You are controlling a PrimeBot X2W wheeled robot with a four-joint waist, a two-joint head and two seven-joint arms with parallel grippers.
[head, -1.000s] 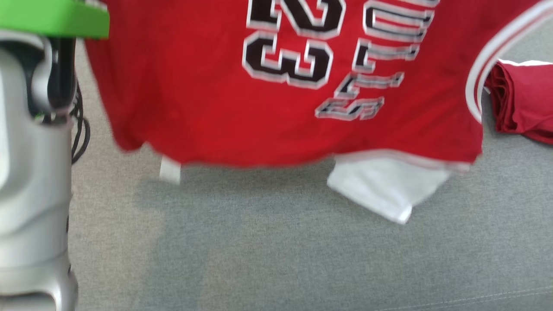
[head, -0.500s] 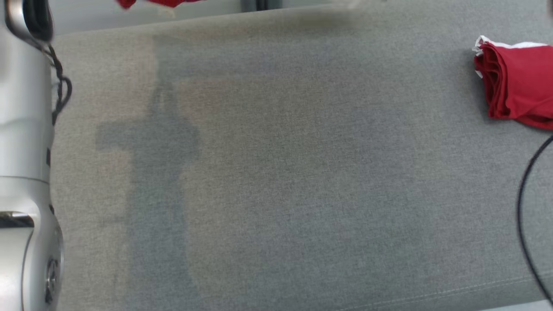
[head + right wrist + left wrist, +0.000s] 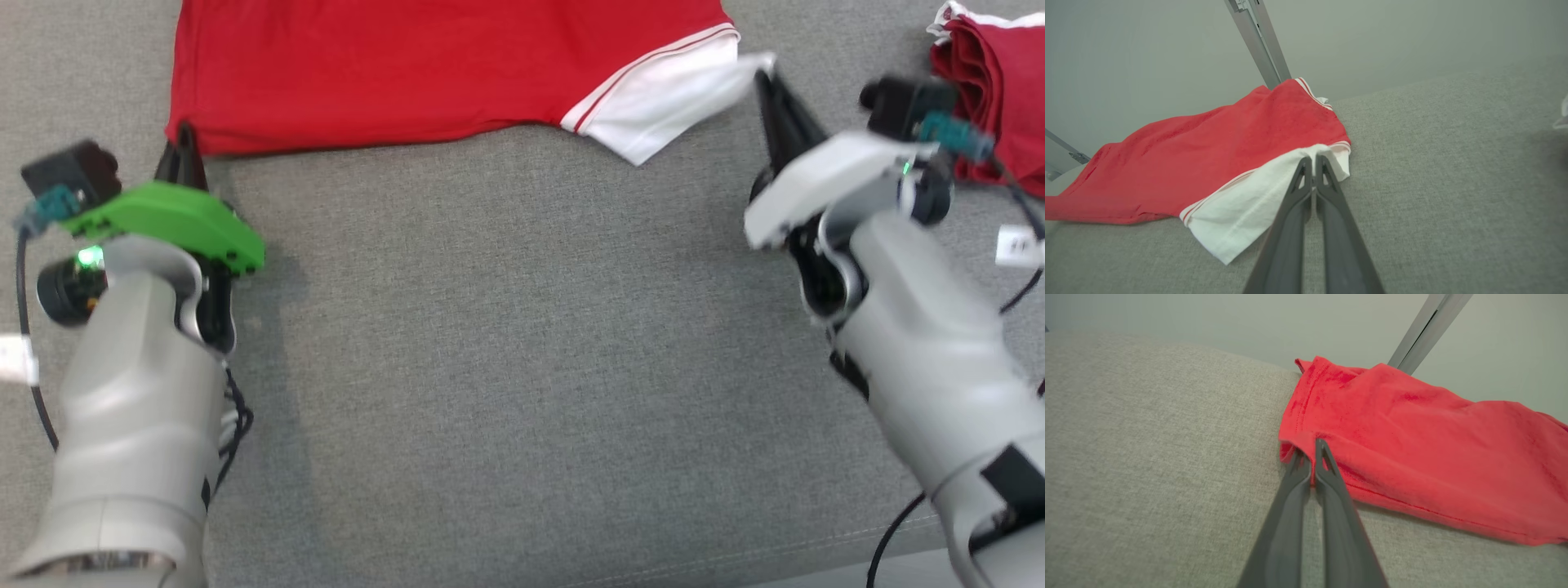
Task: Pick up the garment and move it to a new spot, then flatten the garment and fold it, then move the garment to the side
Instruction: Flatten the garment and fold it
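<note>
The garment [image 3: 424,69] is a red shirt with a white sleeve [image 3: 665,102], spread along the far side of the grey cushioned surface [image 3: 506,343]. My left gripper [image 3: 184,139] is shut on its red lower-left corner; the left wrist view has the gripper [image 3: 1310,451] pinching the hem of the garment [image 3: 1412,457]. My right gripper [image 3: 763,77] is shut on the tip of the white sleeve, and the right wrist view shows the gripper [image 3: 1310,161] gripping the sleeve [image 3: 1249,208] of the garment [image 3: 1220,151].
A second, folded red garment [image 3: 996,90] lies at the far right, just behind my right wrist. Cables [image 3: 1024,294] trail beside the right arm. A metal frame post [image 3: 1257,41] stands behind the surface. The near half of the grey surface is bare.
The head camera has shifted only slightly. The garment, held up in front of the camera a second ago, now lies on the surface with both grippers at its near corners.
</note>
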